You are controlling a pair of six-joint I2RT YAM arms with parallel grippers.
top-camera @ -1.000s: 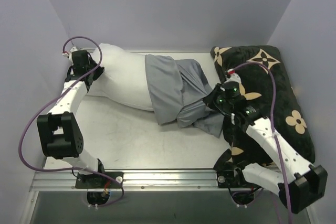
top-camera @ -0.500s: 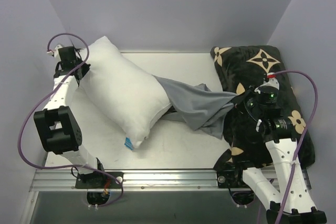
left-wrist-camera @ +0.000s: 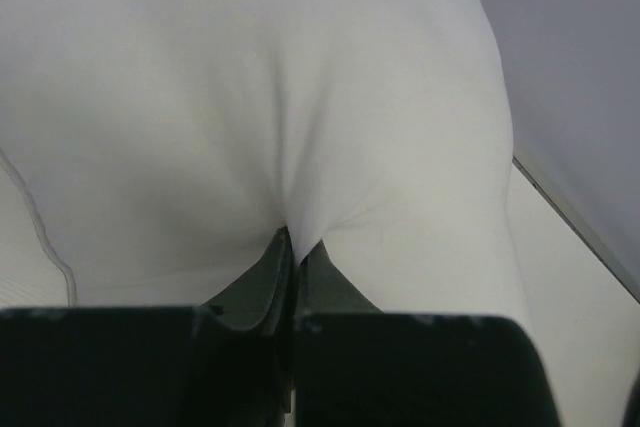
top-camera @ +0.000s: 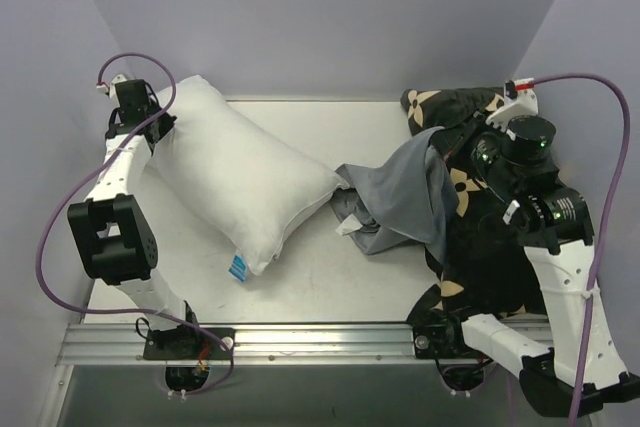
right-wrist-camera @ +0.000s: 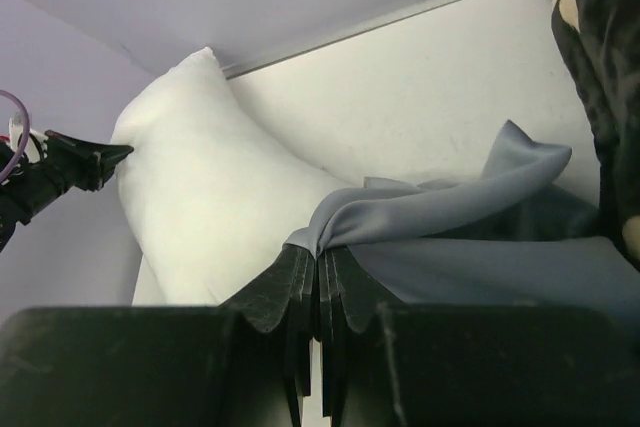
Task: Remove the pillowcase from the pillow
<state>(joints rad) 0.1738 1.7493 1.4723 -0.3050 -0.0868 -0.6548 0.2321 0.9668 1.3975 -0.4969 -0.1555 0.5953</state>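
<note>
Left gripper (left-wrist-camera: 292, 242) clamps a pinch of the white pillow (top-camera: 240, 182), lying bare and diagonal on the left half of the table (top-camera: 330, 277), blue tag (top-camera: 238, 268) at its near edge. Right gripper (right-wrist-camera: 318, 252) is nipped shut on the grey pillowcase (top-camera: 400, 202), draped against the black flowered cushion (top-camera: 450, 107); whether cloth touches pillow is hard to tell.

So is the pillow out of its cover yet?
Nearly! The grey pillowcase looks fully off the white pillow. The left gripper pinches the pillow's corner; the right gripper holds the pillowcase. Left to do: letting both go.
</note>
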